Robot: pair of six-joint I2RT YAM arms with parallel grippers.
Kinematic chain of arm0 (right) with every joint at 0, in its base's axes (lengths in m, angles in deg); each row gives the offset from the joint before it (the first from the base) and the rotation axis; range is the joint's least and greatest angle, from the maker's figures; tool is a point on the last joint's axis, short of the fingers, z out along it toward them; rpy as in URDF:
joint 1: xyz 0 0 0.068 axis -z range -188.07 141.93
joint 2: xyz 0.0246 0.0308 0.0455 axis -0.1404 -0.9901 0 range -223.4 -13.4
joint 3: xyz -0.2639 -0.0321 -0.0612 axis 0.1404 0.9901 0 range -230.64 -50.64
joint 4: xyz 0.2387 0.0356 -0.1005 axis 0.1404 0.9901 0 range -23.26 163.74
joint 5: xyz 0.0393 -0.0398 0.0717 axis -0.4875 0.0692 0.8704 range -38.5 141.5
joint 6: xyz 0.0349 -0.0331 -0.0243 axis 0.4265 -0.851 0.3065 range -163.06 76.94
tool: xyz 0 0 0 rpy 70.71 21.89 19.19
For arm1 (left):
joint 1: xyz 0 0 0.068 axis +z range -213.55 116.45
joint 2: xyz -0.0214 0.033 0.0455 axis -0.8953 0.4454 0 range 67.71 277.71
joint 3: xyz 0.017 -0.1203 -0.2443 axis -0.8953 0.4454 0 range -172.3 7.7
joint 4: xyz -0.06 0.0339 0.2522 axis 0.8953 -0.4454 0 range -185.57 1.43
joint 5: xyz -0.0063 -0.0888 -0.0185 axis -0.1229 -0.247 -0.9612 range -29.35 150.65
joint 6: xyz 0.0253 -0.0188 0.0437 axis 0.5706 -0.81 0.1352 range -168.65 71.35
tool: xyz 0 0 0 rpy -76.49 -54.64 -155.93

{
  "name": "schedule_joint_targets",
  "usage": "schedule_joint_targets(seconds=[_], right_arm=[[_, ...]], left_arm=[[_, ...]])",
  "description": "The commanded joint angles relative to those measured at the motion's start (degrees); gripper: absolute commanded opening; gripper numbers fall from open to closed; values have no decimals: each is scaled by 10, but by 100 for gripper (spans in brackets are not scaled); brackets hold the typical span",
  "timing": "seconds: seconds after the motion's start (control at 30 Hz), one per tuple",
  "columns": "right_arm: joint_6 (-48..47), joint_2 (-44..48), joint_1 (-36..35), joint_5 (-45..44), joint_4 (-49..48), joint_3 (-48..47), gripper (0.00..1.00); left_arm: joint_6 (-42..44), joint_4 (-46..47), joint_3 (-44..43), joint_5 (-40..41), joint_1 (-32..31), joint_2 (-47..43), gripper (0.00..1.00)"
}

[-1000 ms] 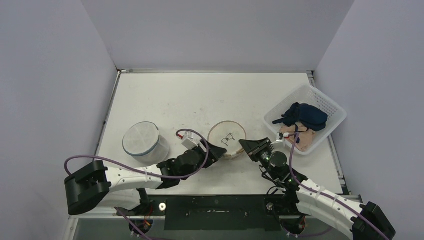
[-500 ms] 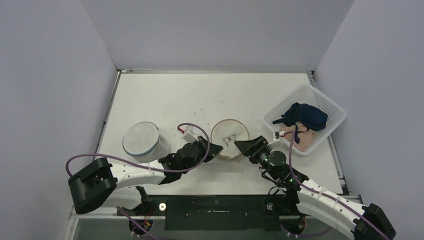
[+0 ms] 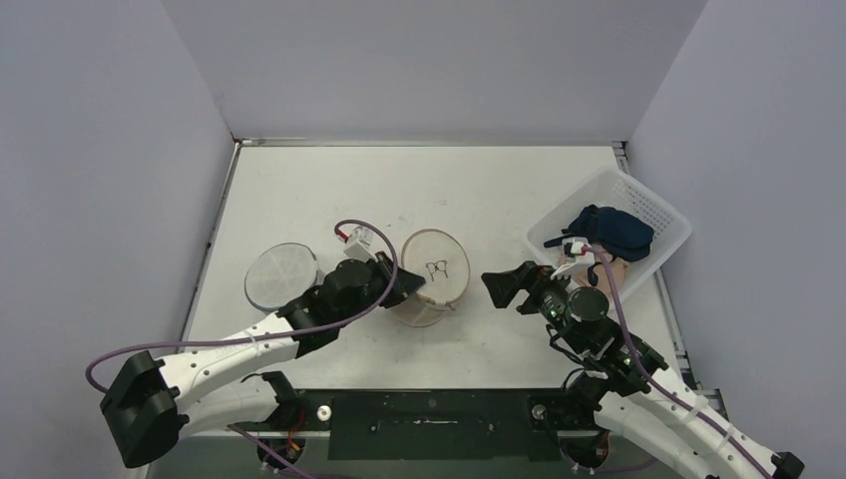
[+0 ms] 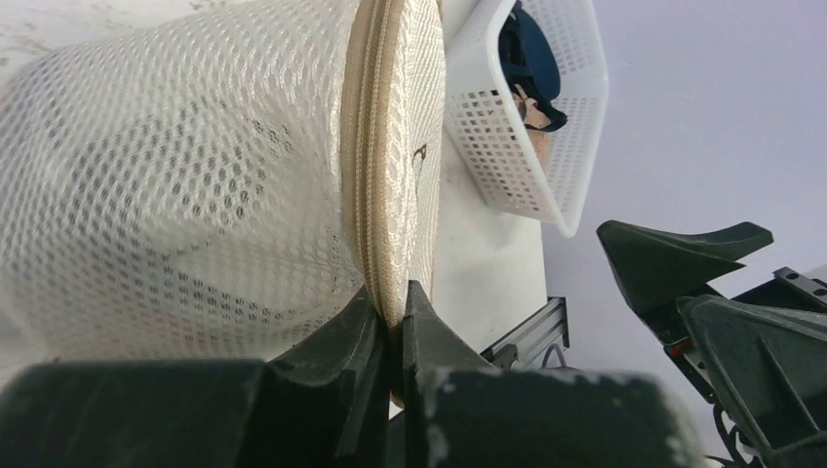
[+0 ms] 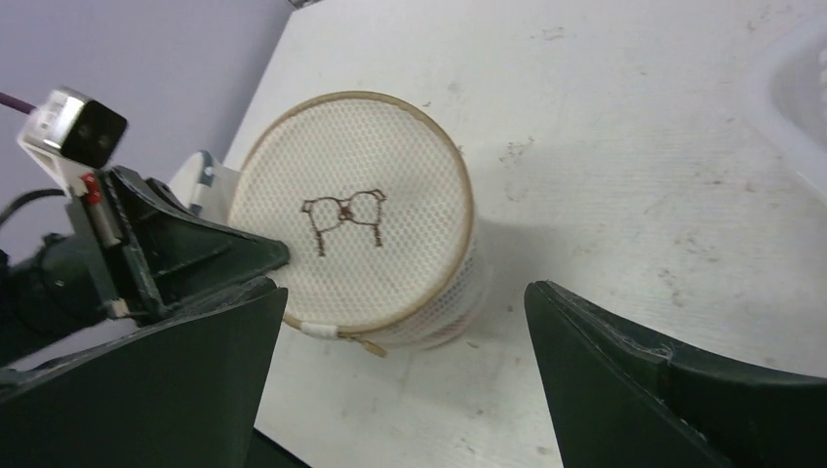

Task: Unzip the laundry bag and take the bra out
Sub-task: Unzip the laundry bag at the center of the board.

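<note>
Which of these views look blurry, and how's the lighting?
Top external: even soft light, all sharp. Left wrist: laundry bag mesh crisp, left gripper soft up close. Right wrist: bag sharp with a faint shadow, right gripper dark and blurred.

What lies inside the laundry bag [image 4: 176, 185] cannot be told through its mesh. In the right wrist view the white basket [image 5: 795, 107] is blurred and cut off.

Bright, even light, faint soft shadows; left tool [image 4: 392, 310] slightly blurred.
</note>
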Motion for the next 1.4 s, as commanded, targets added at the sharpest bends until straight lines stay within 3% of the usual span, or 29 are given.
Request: schedule_joint_targets(seconds=[0.0, 0.2, 0.37, 0.57, 0.77, 1.0, 1.2, 1.37], right_arm=[[-77, 30, -5, -36, 91, -19, 96], [-109, 35, -5, 18, 80, -33, 90], [-123, 66, -5, 100, -6, 2, 90], [-124, 5, -7, 115, -20, 5, 98], [-97, -16, -16, 117, -86, 44, 88], [-96, -91, -104, 46, -155, 50, 75], [-89, -186, -218, -36, -202, 40, 68], [-48, -221, -234, -37, -272, 65, 63]], left_arm=[[23, -92, -36, -47, 25, -49, 0], [29, -172, -59, -56, 68, -90, 0], [22, -173, -52, -123, 116, -85, 0], [-8, -156, -39, -158, 124, -67, 0], [-44, -215, -62, -156, 125, -47, 0], [-61, -271, -94, -134, 125, -25, 0], [-83, -253, -99, -140, 124, -14, 0], [-92, -223, -85, -153, 124, -24, 0]])
